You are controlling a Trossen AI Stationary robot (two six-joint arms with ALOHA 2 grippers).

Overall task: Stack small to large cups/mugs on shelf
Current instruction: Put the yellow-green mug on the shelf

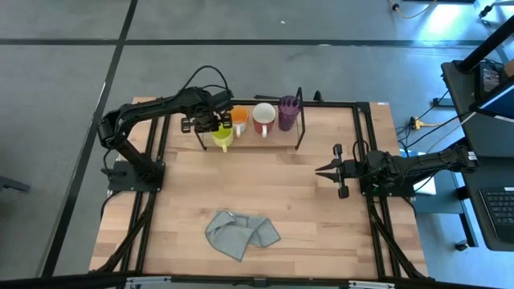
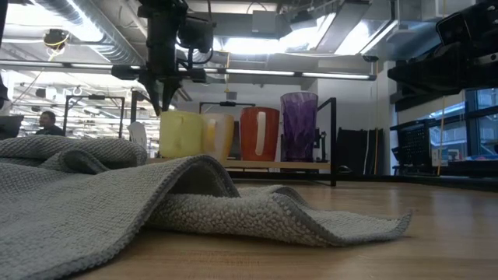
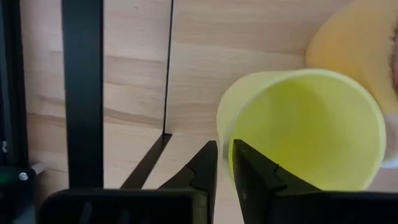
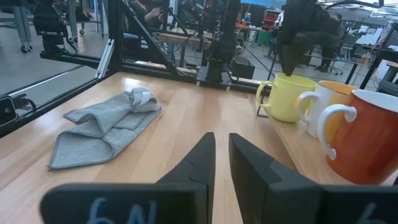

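Observation:
A small yellow mug (image 1: 223,138) stands upright at the left end of the black wire shelf (image 1: 301,132), at the table's far middle. Beside it stand a white-and-orange mug (image 1: 238,120), a reddish mug with a white handle (image 1: 263,119) and a purple tumbler (image 1: 287,112). My left gripper (image 1: 214,125) comes down from above and is not yet shut on the yellow mug (image 3: 305,130). In the low view it (image 2: 165,107) is over the mug's left side (image 2: 180,134). My right gripper (image 1: 319,170) is shut and empty, well above the table's right side, pointing left. My left gripper does not yet hold the yellow mug by its rim (image 3: 224,134). One finger (image 3: 252,165) is inside the mug and the other (image 3: 204,168) is outside, with the wall between them. The fingers point down from above. The mug is upright, its base level with the other mugs; whether it rests on the shelf I cannot tell.
A crumpled grey cloth (image 1: 241,233) lies on the table near the front edge; it fills the foreground of the low view (image 2: 156,202). The black table frame (image 1: 361,108) runs along the table's sides. People and equipment show in the room beyond.

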